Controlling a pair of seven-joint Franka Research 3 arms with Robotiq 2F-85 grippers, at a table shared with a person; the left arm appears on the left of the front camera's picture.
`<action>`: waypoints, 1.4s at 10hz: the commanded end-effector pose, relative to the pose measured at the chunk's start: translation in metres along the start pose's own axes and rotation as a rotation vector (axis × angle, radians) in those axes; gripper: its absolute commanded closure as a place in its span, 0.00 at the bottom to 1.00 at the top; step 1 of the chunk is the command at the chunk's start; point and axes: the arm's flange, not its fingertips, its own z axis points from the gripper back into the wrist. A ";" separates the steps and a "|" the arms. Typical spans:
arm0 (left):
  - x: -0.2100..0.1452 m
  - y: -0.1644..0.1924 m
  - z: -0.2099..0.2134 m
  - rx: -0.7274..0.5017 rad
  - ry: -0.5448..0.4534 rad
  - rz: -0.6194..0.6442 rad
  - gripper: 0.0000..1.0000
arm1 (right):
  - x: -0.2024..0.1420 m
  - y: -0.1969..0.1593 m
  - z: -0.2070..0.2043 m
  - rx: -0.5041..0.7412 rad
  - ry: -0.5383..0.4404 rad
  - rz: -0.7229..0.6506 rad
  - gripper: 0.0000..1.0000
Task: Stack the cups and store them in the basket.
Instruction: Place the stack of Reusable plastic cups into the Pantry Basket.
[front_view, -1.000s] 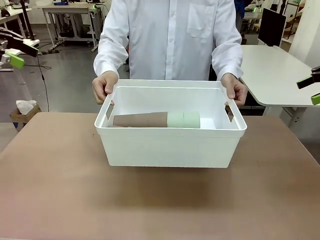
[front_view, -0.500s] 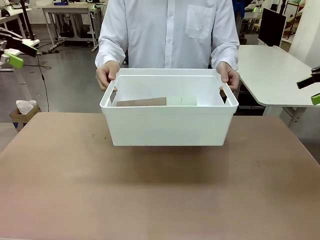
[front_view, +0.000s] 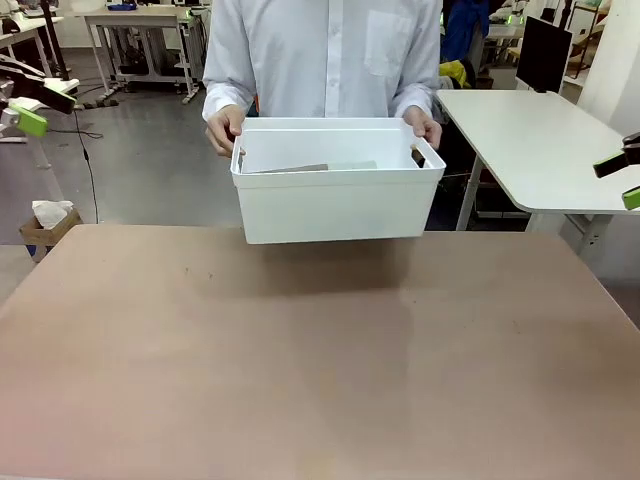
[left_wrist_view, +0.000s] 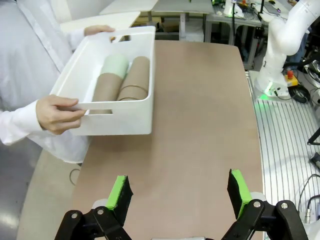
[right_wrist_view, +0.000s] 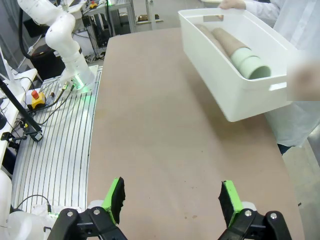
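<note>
A person's hands (front_view: 226, 130) hold the white basket (front_view: 340, 205) by its slot handles, lifted above the table's far edge. Inside it the cups lie on their sides as nested stacks: tan-brown ones (left_wrist_view: 133, 82) with a mint green cup (left_wrist_view: 116, 65) at one end. From the front, thin strips of them (front_view: 300, 169) show over the rim. The right wrist view shows the basket (right_wrist_view: 225, 85) tilted, with the cups (right_wrist_view: 235, 50) in it. My left gripper (left_wrist_view: 178, 189) is open and empty, far from the basket, at the picture's left edge (front_view: 38, 108). My right gripper (right_wrist_view: 173, 199) is likewise open, at the right edge (front_view: 622, 180).
The brown table (front_view: 320, 350) lies bare in front of me. A white desk (front_view: 530, 140) stands behind on the right, and a cardboard box (front_view: 45, 222) sits on the floor at the left. The arms' white bases (left_wrist_view: 280, 45) (right_wrist_view: 65, 35) stand beside the table.
The person has lifted the basket off the table and drawn it away, up toward their chest. Neither gripper has moved.
</note>
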 end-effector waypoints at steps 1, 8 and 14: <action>0.002 0.001 0.000 0.001 0.002 0.004 0.00 | 0.005 0.000 0.002 -0.002 -0.021 -0.014 0.00; 0.002 0.001 0.000 0.001 0.002 0.004 0.00 | 0.005 0.000 0.002 -0.002 -0.021 -0.014 0.00; 0.002 0.001 0.000 0.001 0.002 0.004 0.00 | 0.005 0.000 0.002 -0.002 -0.021 -0.014 0.00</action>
